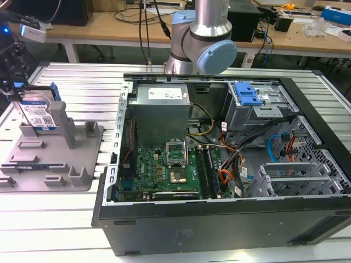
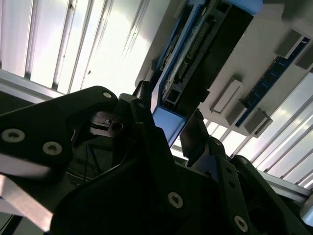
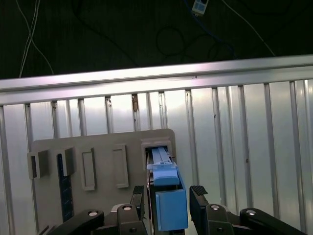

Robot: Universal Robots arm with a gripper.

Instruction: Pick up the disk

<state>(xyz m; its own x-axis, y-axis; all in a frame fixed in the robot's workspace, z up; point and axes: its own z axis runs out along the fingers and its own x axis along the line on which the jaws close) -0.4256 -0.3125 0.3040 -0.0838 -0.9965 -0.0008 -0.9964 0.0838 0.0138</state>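
Observation:
The disk (image 1: pixel 41 112) stands on edge in the grey fixture (image 1: pixel 55 164) at the exterior view's left, its silver face with the blue-and-white label turned outward, beside an upright post (image 1: pixel 64 123). My gripper (image 1: pixel 13 90) sits over the disk's upper edge. In both wrist views the black fingers (image 3: pixel 198 196) flank the blue side rail (image 3: pixel 168 205) closely, and the gripper (image 2: pixel 168 122) is still open around the disk (image 2: pixel 190 54). The disk's far end reaches down into the fixture's slot (image 3: pixel 157 147); whether it has risen from the slot I cannot tell.
An open computer case (image 1: pixel 219 164) with motherboard, cables and a blue drive-bay latch (image 1: pixel 247 96) takes up the middle and the exterior view's right. The arm's base (image 1: pixel 203 38) stands behind it. The ribbed metal tabletop (image 1: pixel 82 87) surrounds the fixture. Benches with clutter lie beyond.

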